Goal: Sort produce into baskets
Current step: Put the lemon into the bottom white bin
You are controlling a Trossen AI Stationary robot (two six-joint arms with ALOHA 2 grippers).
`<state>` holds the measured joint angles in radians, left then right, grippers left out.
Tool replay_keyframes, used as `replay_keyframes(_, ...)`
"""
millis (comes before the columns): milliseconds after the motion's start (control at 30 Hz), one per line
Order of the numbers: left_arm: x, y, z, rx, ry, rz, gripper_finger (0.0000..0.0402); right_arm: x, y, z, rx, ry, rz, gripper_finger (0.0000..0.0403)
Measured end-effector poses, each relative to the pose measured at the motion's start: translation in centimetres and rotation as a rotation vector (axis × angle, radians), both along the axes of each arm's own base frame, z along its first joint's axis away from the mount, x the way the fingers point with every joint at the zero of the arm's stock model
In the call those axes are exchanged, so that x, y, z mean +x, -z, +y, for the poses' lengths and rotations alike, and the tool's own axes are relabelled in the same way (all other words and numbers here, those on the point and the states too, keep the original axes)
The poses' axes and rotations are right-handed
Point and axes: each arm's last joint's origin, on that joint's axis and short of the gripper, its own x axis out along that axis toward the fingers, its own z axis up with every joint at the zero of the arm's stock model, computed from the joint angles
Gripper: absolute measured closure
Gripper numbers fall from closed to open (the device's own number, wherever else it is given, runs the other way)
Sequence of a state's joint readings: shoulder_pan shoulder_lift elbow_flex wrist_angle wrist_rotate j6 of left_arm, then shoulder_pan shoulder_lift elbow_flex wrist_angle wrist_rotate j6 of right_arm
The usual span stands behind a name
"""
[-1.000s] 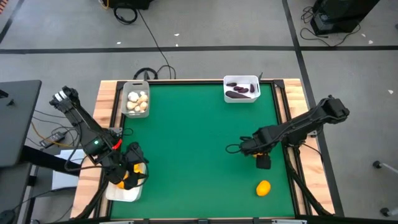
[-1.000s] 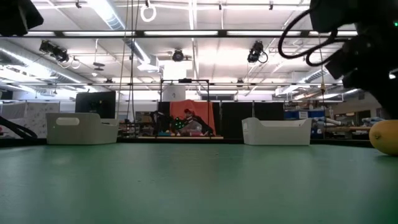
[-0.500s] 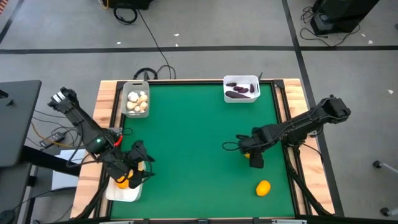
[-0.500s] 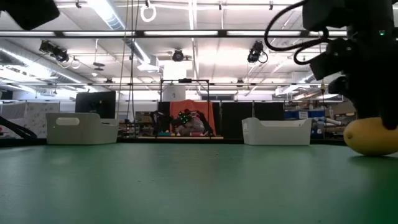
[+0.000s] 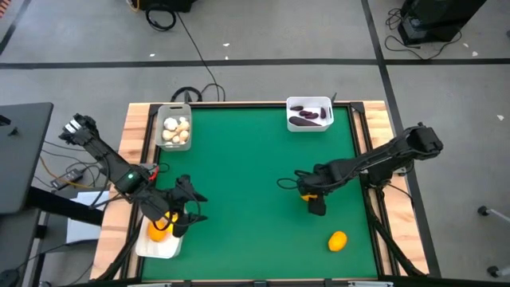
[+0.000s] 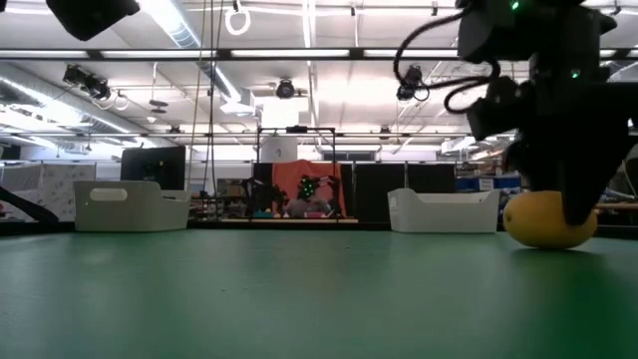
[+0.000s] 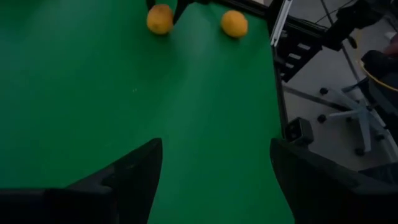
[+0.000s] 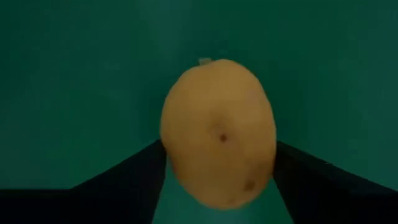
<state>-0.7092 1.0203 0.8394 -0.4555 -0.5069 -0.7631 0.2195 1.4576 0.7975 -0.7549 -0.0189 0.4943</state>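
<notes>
Three plastic bins ring a green felt-like table (image 5: 239, 175) in the overhead view: a greyish bin (image 5: 174, 127) of knobbly off-white bulbs (image 5: 173, 128) at the far left, a white bin (image 5: 309, 114) of dark purple oblong pieces (image 5: 307, 119) at the far right, and a white tray (image 5: 158, 244) at the near left edge holding an orange fruit (image 5: 159, 231). The left gripper (image 5: 194, 207) hangs just right of that tray, fingers spread and empty. The right gripper (image 5: 312, 196) sits right of centre, with a round orange fruit (image 5: 338, 241) lying loose on the near right of the table.

From table height, the two far bins (image 6: 131, 208) (image 6: 445, 210) show as smooth rounded-corner tubs, and the right gripper (image 6: 563, 189) stands over a yellow fruit (image 6: 546, 218) resting on the green surface.

The left wrist camera looks past its parted dark fingers (image 7: 134, 177) across the table to the two yellow-orange fruits (image 7: 160, 18) (image 7: 234, 23) at the far side.

The right wrist camera shows the oval, faintly pitted yellow fruit (image 8: 219, 134) filling the gap between its fingers (image 8: 134, 171), which flank it closely on either side; whether they press on it cannot be told.
</notes>
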Motion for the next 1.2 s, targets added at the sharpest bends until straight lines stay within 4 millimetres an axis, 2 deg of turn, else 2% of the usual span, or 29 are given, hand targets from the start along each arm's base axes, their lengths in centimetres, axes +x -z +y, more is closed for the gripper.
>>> replay_keyframes(100,0.0,0.1,0.1,0.009,-0.004,0.010,0.0100,0.6,0.9,0.0,0.028,0.003,0.012,0.0083)
replay_keyframes(200,0.1,0.2,0.3,0.017,-0.009,0.017,0.0100,1.2,2.1,0.2,0.051,0.027,0.043,0.0072)
replay_keyframes(300,0.0,0.3,0.4,0.025,-0.015,0.032,0.0100,1.4,2.4,0.3,0.061,0.080,0.040,0.0090)
replay_keyframes(400,0.0,0.4,0.5,0.035,-0.015,0.041,0.0100,1.6,2.0,0.5,0.074,0.115,0.014,0.0129)
replay_keyframes(467,0.0,0.4,0.5,0.049,-0.031,0.035,0.0100,2.4,0.9,0.7,0.102,0.127,-0.057,0.0152)
replay_keyframes(600,0.5,0.9,1.1,0.050,-0.094,0.001,0.0100,4.7,-2.0,1.1,0.121,0.127,-0.257,0.0153)
replay_keyframes(767,1.7,1.0,2.3,0.010,-0.172,-0.046,0.0087,8.2,-6.3,1.3,-0.019,0.072,-0.522,0.0140)
replay_keyframes(900,2.8,0.6,3.9,-0.049,-0.281,-0.099,0.0072,10.6,-8.1,1.5,-0.195,0.000,-0.586,0.0125)
replay_keyframes(1067,4.1,-0.2,5.9,-0.122,-0.360,-0.175,0.0062,14.3,-9.5,2.0,-0.345,-0.093,-0.630,0.0129)
replay_keyframes(1200,4.7,-0.1,6.9,-0.069,-0.347,-0.168,0.0061,17.1,-10.5,2.3,-0.416,-0.130,-0.664,0.0129)
